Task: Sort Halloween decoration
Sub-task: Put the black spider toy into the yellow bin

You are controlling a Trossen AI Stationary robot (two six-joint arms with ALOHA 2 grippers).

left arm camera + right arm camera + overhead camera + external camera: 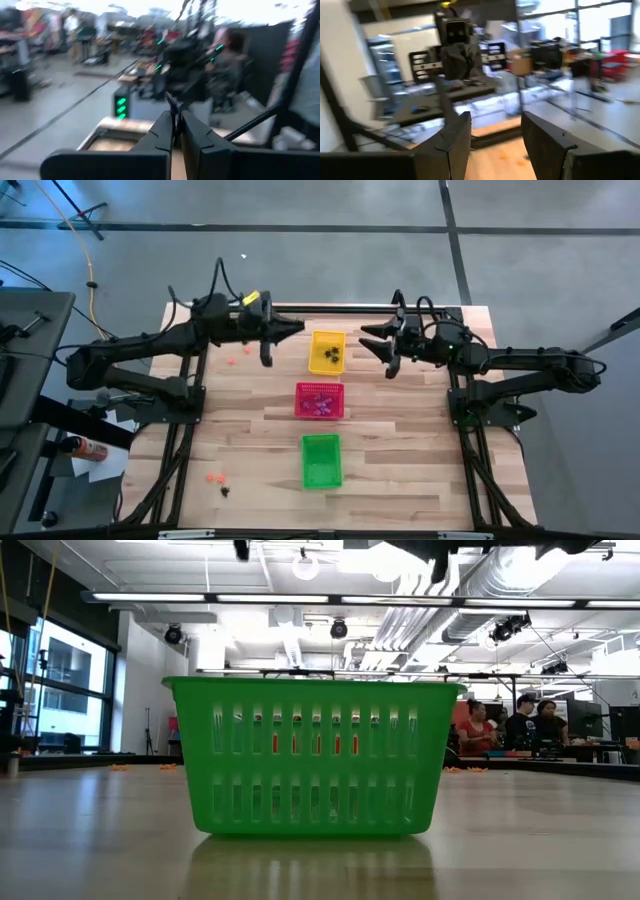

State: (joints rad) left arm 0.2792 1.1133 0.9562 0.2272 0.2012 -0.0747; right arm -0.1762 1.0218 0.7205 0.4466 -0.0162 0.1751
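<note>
A wooden table [400, 460] carries three mesh baskets in a row down its middle: a yellow basket [327, 352] lying between the two grippers, a red basket [319, 401] just beyond it, and a green basket [321, 461] farthest from them

Baskets: yellow [327, 338], red [319, 388], green [321, 465]; orange trinkets [213, 478].

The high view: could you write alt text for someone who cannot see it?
Three small mesh baskets, yellow, red and green, stand in a line down a wooden table. The left gripper and right gripper flank the yellow basket. Tiny orange trinkets lie near the table's left edge.
</note>
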